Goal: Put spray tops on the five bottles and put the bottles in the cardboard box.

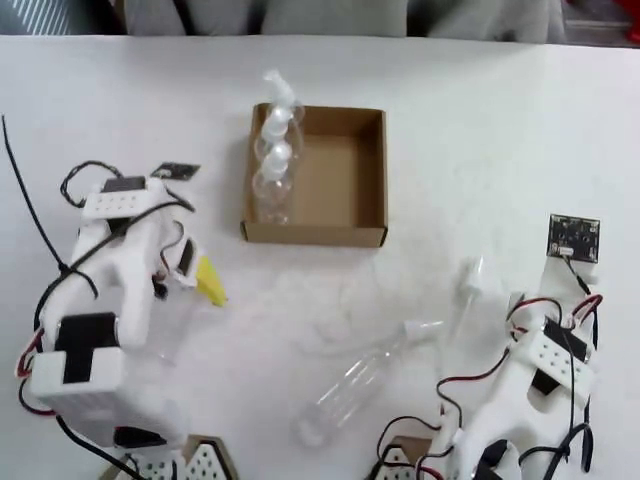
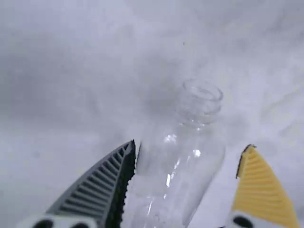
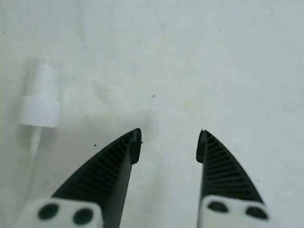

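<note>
- At the near left of the table (image 1: pixel 480 120), an uncapped bottle (image 2: pixel 202 97) is sitting between the fingers of the left gripper (image 2: pixel 190 145). Its jaws are standing apart, the grey one touching the bottle's side and the yellow one lying just beside it.
- In the near middle, a second bottle (image 1: pixel 350 390) with a spray top fitted is lying on its side.
- Right of that, a loose spray top (image 1: pixel 467 280) is lying near the right gripper (image 3: pixel 169 131), which is hovering over the tabletop with its jaws spread.
- In the far middle, the cardboard box (image 1: pixel 345 235) is holding a row of capped bottles (image 1: pixel 272 160) along its left wall.

Uncapped bottle (image 2: pixel 183 156), base beyond the view's edge
</note>
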Robot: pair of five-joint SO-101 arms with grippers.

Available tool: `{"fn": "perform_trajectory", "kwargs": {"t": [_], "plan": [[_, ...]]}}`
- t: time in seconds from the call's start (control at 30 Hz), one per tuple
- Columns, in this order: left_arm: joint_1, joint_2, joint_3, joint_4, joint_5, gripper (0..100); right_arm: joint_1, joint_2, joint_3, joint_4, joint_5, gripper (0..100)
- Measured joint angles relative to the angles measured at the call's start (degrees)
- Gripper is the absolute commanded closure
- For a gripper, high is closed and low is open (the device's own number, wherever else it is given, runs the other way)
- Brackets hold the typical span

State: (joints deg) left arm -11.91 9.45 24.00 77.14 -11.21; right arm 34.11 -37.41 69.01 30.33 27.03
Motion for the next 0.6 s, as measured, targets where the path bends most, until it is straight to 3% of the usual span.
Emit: {"fn": "perform_trajectory", "kwargs": {"t": [0.3,0.6], "plan": [[0.00,4.04,-0.53,-3.69,-0.09,66,0.00,0.00,0.00,0.00,0.00,82.9],[1.67,3.87,1.85,-8.00,-2.29,80,0.00,0.00,0.00,0.00,0.00,82.9]]}}
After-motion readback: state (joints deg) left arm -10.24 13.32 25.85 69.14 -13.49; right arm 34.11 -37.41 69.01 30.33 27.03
